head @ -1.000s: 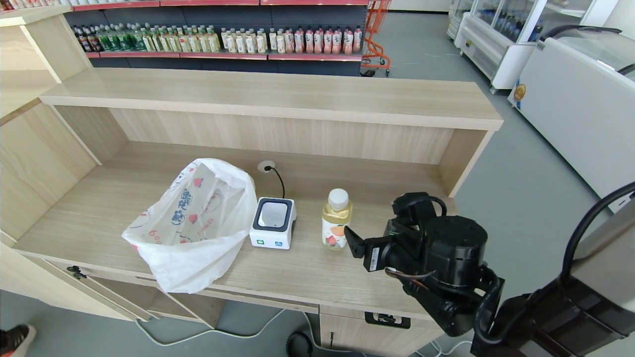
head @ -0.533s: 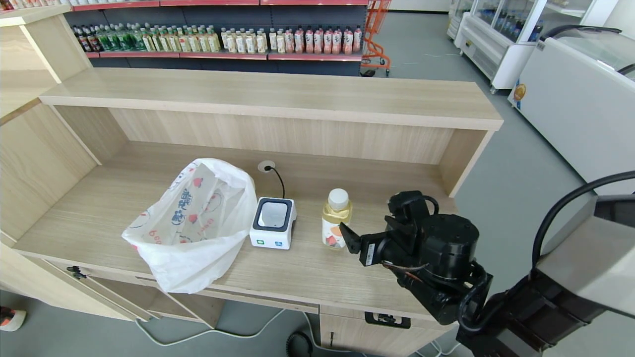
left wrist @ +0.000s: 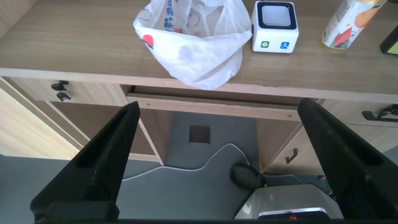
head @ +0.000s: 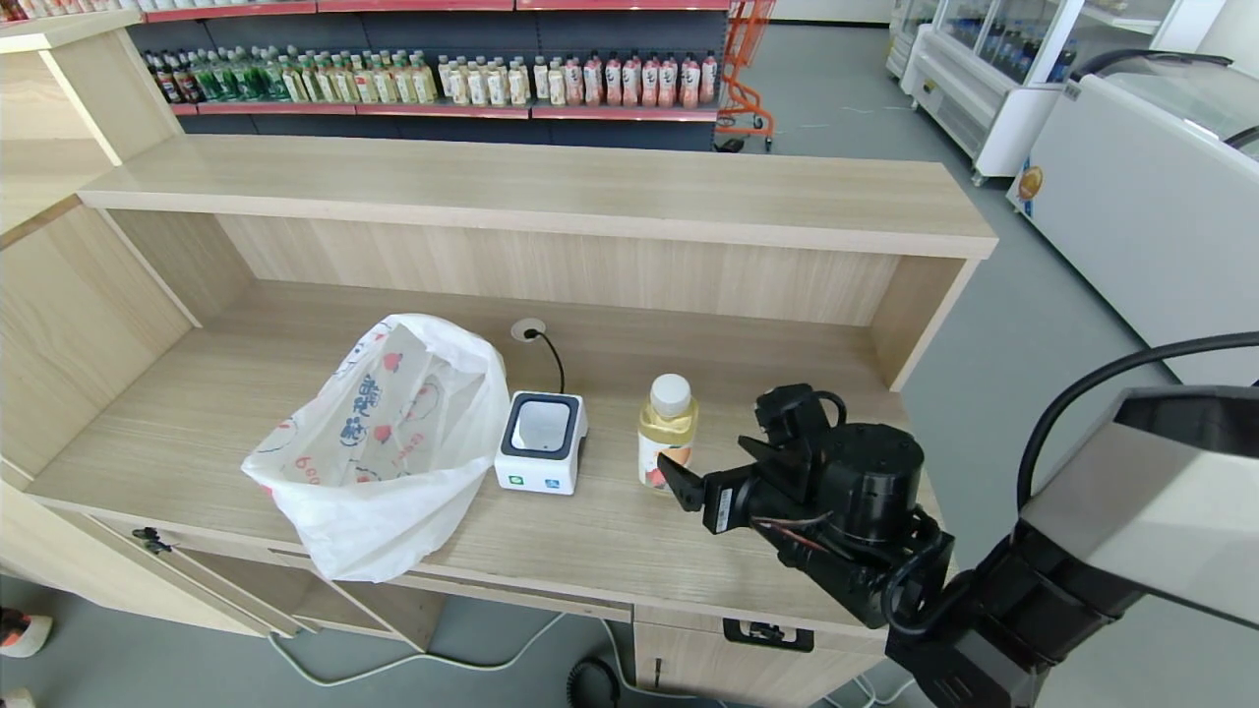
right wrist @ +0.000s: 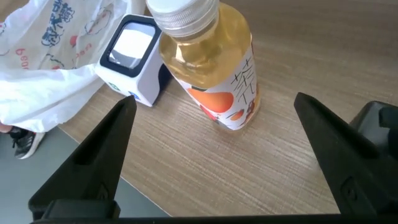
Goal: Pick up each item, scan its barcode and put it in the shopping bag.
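Head view: one bottle (head: 667,433) is standing upright on the desk (head: 590,536), towards its right edge and apart from everything else, probably so that a side grasp is easy. One scanner (head: 542,441) is sitting mid-desk with its window facing up, likely so that a label can be passed over it. One shopping bag (head: 379,442) is slumping at the front edge just beside the scanner, its mouth gaping, so the drop after scanning looks short. The right gripper (head: 700,460) is hanging low beside the bottle, not touching it.

Left wrist view: the left gripper (left wrist: 217,168) is waiting above desk height, just out past the front edge, its two fingers (left wrist: 106,162) spread wide and holding nothing, seemingly parked out of the way. One shopping bag (left wrist: 193,37), one scanner (left wrist: 276,25) and one bottle (left wrist: 345,25) are showing beyond it.

Right wrist view: the right gripper (right wrist: 214,155) is facing the bottle (right wrist: 214,68) with both fingers (right wrist: 93,162) wide apart, lining up for a grasp that is not yet made. The scanner (right wrist: 134,56) and the shopping bag (right wrist: 50,50) are lying beyond the bottle, towards the desk's left edge
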